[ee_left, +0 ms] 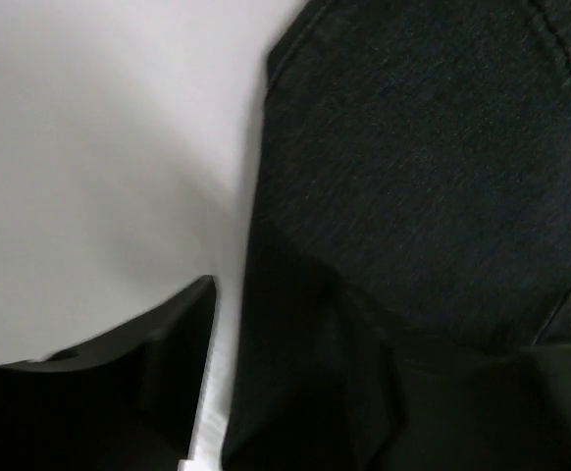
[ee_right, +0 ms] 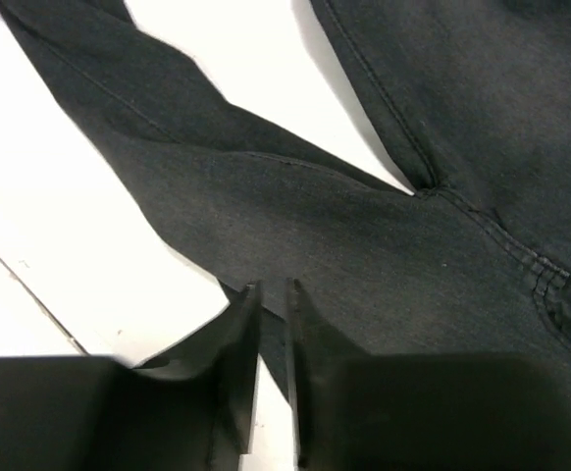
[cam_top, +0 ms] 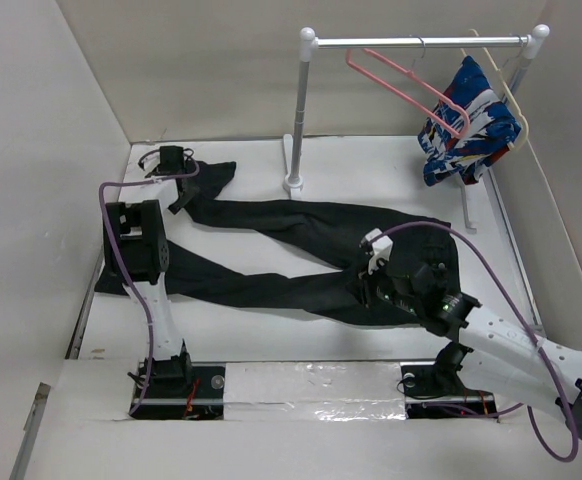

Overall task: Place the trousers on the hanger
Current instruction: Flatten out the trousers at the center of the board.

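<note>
The black trousers [cam_top: 301, 255] lie spread on the white table, legs running left and waistband at the right. The pink hanger [cam_top: 408, 93] hangs empty from the rail at the back. My left gripper [cam_top: 181, 185] is down at the end of the far leg; in the left wrist view its jaws stand wide apart, open, with the cloth's edge [ee_left: 364, 245] lying between them. My right gripper [cam_top: 369, 272] hovers over the near leg close to the crotch seam [ee_right: 433, 191]; its fingers [ee_right: 241, 334] are nearly together with nothing between them.
A white clothes rail [cam_top: 421, 42] on two posts stands at the back right. A cream-white hanger [cam_top: 509, 95] on it carries a blue, white and red garment [cam_top: 468, 125]. White walls enclose the table on the left, back and right.
</note>
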